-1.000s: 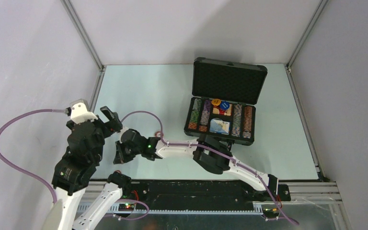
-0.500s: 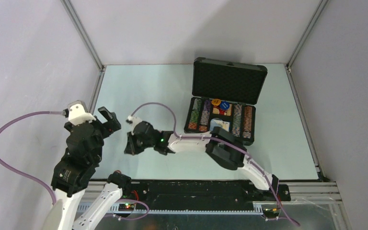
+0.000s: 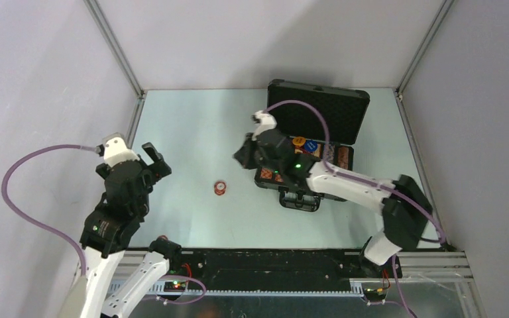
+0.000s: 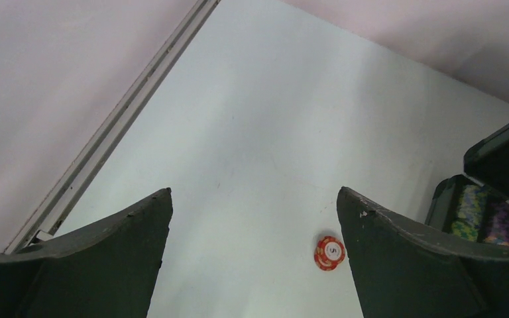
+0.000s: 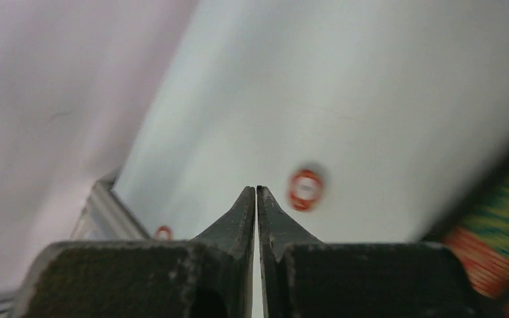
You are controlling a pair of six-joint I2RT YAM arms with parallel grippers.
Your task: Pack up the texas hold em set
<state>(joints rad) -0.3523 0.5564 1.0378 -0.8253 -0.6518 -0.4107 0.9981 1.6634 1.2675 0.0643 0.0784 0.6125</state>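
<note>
Swung over to the left rim of the case, right end effector pinched narrow, apparently empty. Red-white chip lying on counter left of the case: descend vertically, straddle squarely.

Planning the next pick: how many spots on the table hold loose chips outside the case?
2: small red-white round chips, seemingly two stacked, on the table left of the black case, and another red-white chip near the table's front-left edge. The right arm may hide others near the case.

The red-white chip seems to read "5".
</note>
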